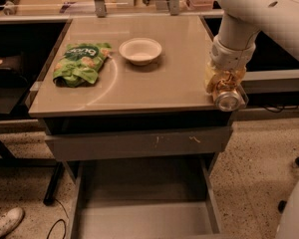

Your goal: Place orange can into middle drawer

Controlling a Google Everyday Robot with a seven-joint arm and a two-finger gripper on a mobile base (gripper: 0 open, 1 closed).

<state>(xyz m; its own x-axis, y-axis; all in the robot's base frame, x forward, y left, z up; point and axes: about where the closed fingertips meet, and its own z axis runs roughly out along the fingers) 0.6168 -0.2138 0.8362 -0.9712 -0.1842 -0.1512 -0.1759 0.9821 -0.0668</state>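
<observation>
- My tool [225, 85] is clenched on the can [227, 100], at the front right corner of the worktop [154, 86].
- The can lies tilted in the grasp, with its silver end facing the camera. I cannot tell whether it touches the worktop.
- The drawer [139, 208] stands open, below and left of the tool.
- The scratched drawer [134, 143] is shut, just below and left of the tool.
- The bowl [140, 51] sits well left of the tool, and the bag [79, 63] farther left.

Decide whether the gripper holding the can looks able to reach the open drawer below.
Probably yes: the gripper holds the can at the table's front edge, and the drawer stands pulled out, uncovered.
</observation>
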